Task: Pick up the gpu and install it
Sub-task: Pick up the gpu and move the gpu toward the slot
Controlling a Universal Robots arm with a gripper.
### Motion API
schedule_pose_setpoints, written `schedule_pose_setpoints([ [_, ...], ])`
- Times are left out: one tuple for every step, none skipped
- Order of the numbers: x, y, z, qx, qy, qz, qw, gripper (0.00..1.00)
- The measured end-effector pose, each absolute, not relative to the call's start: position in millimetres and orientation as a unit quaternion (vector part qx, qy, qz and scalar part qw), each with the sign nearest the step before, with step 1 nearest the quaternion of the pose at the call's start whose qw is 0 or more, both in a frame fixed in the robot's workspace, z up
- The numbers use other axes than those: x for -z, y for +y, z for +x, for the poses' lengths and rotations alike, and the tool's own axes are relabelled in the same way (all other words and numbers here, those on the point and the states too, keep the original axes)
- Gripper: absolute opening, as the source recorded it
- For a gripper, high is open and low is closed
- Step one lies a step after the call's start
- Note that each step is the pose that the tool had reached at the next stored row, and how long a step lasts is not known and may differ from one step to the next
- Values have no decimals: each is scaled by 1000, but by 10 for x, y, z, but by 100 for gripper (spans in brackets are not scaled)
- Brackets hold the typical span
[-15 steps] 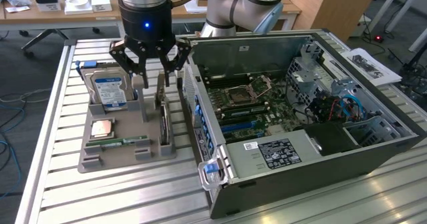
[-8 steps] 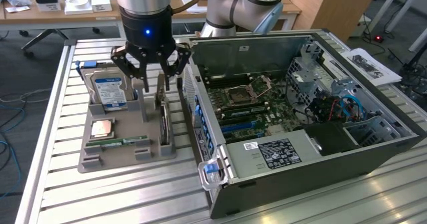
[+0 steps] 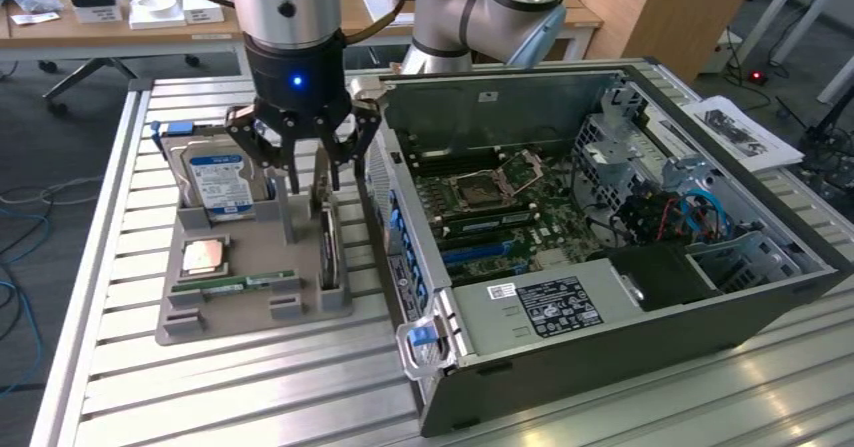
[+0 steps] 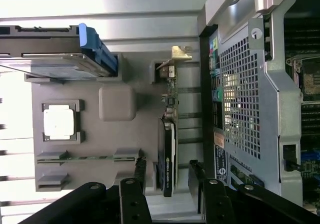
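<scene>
The black multi-fingered claw (image 3: 314,182) hangs over the grey plastic holder tray (image 3: 227,312), its fingers released and spread. In the wrist view the claw (image 4: 167,173) straddles one end of the gpu (image 4: 167,149), a thin dark expansion card with a silver metal end bracket. A sliver of air shows between each fingertip (image 4: 141,168) and the card's faces, so nothing is grasped.

The gpu (image 3: 328,247) stands on its long edge in a slot along the tray side nearest the open dark-grey computer case (image 3: 561,297). Only a narrow strip of slatted aluminium table (image 3: 200,387) separates the tray edge from the case's perforated wall (image 4: 240,109), so room is tight on that side.

On the card's other side there is more space. The boxy silver hard drive with a blue label (image 3: 220,182) stands upright well apart from it. The square silver processor chip (image 3: 203,257) and the narrow green memory stick (image 3: 234,283) lie beyond.
</scene>
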State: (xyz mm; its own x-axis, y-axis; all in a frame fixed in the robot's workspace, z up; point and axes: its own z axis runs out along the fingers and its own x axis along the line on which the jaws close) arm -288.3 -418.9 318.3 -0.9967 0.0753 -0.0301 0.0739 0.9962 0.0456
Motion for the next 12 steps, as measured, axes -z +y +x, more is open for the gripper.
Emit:
schedule_pose_setpoints([
  [-3169, -4189, -2883, -22, 999, 37, 16, 47],
  [-3158, -4189, -2883, -22, 999, 37, 16, 47],
  [-3149, -4189, -2883, -22, 999, 37, 16, 47],
  [-3142, -4189, -2883, -22, 999, 37, 16, 47],
  [-3141, -4189, -2883, -22, 999, 37, 16, 47],
  [-3141, -4189, -2883, -22, 999, 37, 16, 47],
  [-3141, -4189, -2883, -22, 999, 37, 16, 47],
  [-3139, -4189, -2883, -22, 999, 37, 16, 47],
  [-3137, -4188, -2881, -22, 999, 37, 16, 47],
  [-3137, -4188, -2874, -22, 999, 37, 16, 47],
  [-3136, -4189, -2866, -22, 999, 37, 16, 47],
  [-3136, -4189, -2857, -22, 999, 37, 16, 47],
])
